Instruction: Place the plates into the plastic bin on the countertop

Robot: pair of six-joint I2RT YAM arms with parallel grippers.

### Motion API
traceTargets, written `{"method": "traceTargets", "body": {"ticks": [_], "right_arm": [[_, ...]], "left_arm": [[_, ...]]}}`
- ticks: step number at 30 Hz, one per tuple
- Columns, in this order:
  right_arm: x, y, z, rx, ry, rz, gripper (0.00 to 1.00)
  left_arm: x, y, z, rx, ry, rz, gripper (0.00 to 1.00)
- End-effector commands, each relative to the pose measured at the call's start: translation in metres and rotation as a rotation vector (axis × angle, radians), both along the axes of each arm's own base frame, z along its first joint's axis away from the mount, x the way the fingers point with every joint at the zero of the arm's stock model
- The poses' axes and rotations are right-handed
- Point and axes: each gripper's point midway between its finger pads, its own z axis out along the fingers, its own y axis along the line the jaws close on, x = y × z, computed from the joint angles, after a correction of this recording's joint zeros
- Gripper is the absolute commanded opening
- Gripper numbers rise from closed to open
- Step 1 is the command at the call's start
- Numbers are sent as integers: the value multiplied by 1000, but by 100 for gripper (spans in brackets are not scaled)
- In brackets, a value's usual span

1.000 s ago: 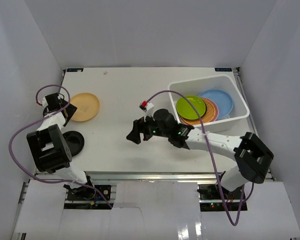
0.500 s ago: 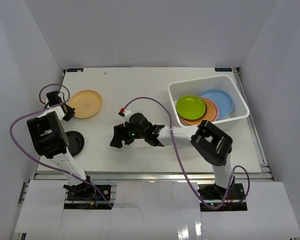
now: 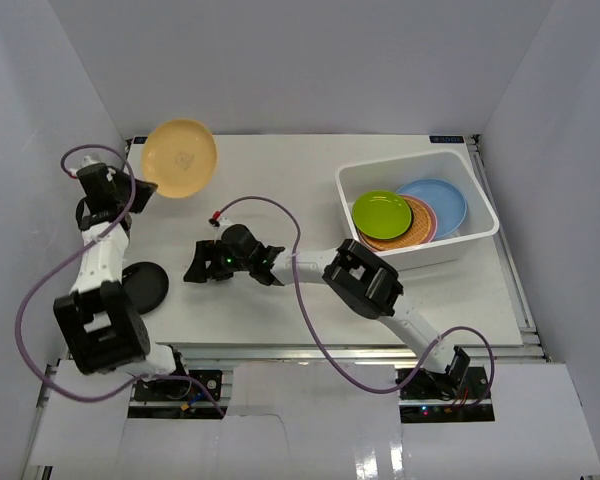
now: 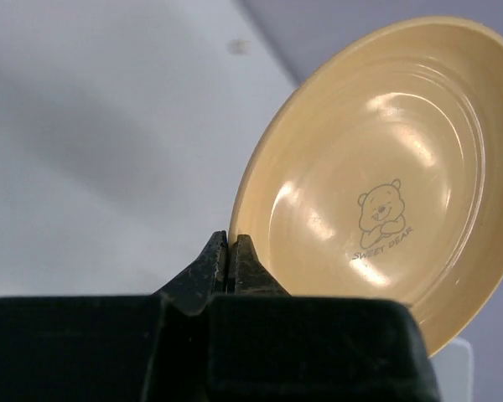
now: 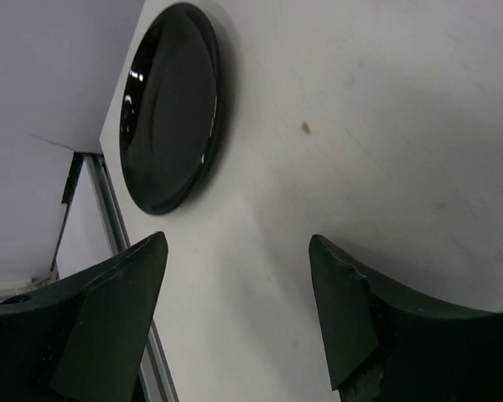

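**Yellow plate off the counter, right arm reaching for the black one**

The left gripper (image 4: 231, 251) is pinched tight on the rim of the yellow-orange plate (image 4: 377, 176), the one with a small bear printed in its well. A second ago this plate lay flat at the left of the counter (image 3: 280, 180). Now it is lifted clear and tilted on edge, up near the far-left corner in the top view (image 3: 180, 158). It is well apart from the plastic bin (image 3: 430, 248), which sits at the far right, so a clear stretch of the counter lies between them.

The right gripper (image 5: 235, 318) stands wide, holding nothing. Within the same second its arm has stretched from near the middle of the counter further to the left. It now hovers near the black plate (image 5: 172, 105), which lies flat by the front-left edge, untouched.

The bin already holds a lime green plate (image 3: 382, 214) and a blue plate (image 3: 435, 203) over others stacked beneath.

By my reading, two plates remain outside: one is in the air, and the other is about to be approached. Both arms may meet mid-counter, so their paths need watching.
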Motion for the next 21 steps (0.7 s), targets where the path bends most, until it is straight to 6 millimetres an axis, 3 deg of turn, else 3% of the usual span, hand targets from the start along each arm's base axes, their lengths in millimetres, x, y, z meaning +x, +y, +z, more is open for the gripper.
{"method": "traceTargets", "body": {"ticks": [1,2,3,4,10,15,18,21], "right_arm": [[-3,27,-10,19,67,-13,74],[-3,31,-16,3,89,-31,73],[0,41,-5,31,87,-38,71],[0,44,-19,17,115,-45,69],[-4,74,-28,20,208,-79,67],[1,66,-44,-8,284,-116,67],[-12,68,-50,-37,287,-67,66],[-25,81,-38,2,292,18,58]], "left_arm": [[-19,-63,115,-6,-325,-171,0],[-33,-77,127,-8,-359,-195,0],[-40,-83,131,-13,-373,-204,0],[-45,-87,134,-12,-386,-208,0],[-82,-106,155,3,-445,-275,0],[-101,-116,180,23,-492,-306,0],[-108,-123,187,9,-509,-330,0],[-116,-125,195,5,-534,-328,0]]}}
